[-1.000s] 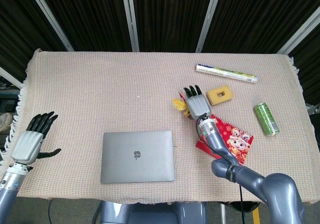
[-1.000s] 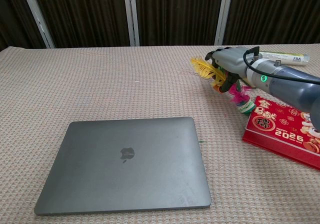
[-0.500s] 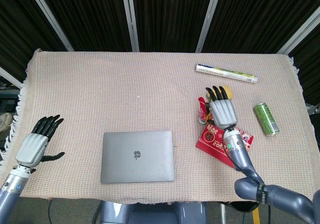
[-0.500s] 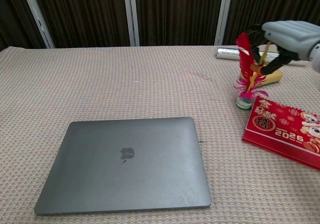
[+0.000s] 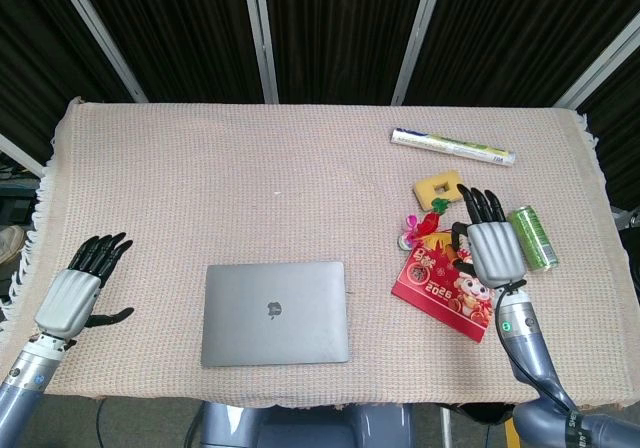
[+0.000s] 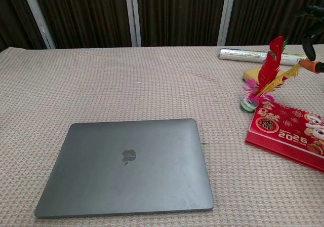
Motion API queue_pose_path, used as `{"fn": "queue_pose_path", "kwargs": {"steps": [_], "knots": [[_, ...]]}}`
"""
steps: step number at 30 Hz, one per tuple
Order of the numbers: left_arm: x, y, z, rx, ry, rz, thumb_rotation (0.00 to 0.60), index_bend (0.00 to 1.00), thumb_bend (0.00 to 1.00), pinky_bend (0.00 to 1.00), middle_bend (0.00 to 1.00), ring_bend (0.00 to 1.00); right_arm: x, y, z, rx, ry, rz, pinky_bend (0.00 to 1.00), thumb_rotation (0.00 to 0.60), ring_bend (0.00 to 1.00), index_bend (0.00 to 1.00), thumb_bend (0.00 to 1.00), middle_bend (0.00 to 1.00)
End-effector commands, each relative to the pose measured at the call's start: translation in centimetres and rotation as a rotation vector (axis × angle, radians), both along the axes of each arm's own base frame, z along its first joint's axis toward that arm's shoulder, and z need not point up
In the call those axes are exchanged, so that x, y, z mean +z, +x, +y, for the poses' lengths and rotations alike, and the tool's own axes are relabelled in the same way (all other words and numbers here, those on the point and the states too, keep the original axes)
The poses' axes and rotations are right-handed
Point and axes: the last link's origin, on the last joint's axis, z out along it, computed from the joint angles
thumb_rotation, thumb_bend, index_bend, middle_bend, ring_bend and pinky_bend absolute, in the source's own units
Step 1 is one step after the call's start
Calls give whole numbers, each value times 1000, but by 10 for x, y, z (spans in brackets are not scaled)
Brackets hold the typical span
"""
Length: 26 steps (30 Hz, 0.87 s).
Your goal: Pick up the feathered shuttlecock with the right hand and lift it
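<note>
hands first, left to right: left hand (image 5: pixel 72 295) hung over the desk's (image 5: pixel 200 168) near-left edge, at about nine o'clock from the laptop (image 5: pixel 275 312), fingers spread and holding nothing. it played no part in the job.

next across came the closed grey laptop, flat on the woven cloth, then the feathered shuttlecock (image 6: pixel 263 85). in the chest view its base sat on the desk just at the far-left corner of the red 2026 booklet (image 6: pixel 288 136), with the red and yellow feathers leaning up toward two o'clock. whether the base touched the booklet could not be told.

right hand (image 5: pixel 493 243) lay furthest right of these, over the booklet's right part, at three o'clock from the shuttlecock, palm down with fingers fanned apart. in the chest view only dark fingertips (image 6: pixel 316 37) showed at the frame edge, one seeming to touch the tip of a yellow feather; no real grip on it was visible, so the hand read as empty.

by that showing the pickup step looked unfinished: the shuttlecock stood on the desk, not lifted. the next move would likely call for bringing the right hand toward nine o'clock, closing fingers around the feather stems low near the base, and only then raising it.
</note>
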Motion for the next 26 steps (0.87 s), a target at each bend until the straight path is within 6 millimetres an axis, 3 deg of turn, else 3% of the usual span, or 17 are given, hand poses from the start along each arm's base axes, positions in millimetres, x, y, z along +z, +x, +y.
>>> {"fn": "queue_pose_path", "kwargs": {"steps": [1, 6, 9, 13, 22, 26], "knots": [[1, 0, 0, -1, 1, -2, 600, 0, 32, 0, 0, 0, 30, 3, 17, -1, -48, 27, 0, 600, 0, 0, 117, 0], [2, 0, -1, -7, 2, -6, 600, 0, 32, 0, 0, 0, 72, 2, 30, -44, -123, 87, 0, 600, 0, 0, 92, 0], [2, 1, -3, -11, 5, -5, 600, 0, 34, 0, 0, 0, 97, -15, 36, -120, -157, 107, 0, 600, 0, 0, 85, 0], [2, 2, -4, -16, 11, -2, 600, 0, 31, 0, 0, 0, 112, -44, 42, -201, -186, 123, 0, 600, 0, 0, 84, 0], [4, 10, -5, -62, 85, -48, 600, 0, 27, 0, 0, 0, 91, -114, 86, -315, -226, 142, 0, 600, 0, 0, 85, 0], [0, 10, -5, -104, 137, -77, 600, 0, 24, 0, 0, 0, 83, -125, 101, -310, -208, 163, 0, 600, 0, 0, 84, 0]]}}
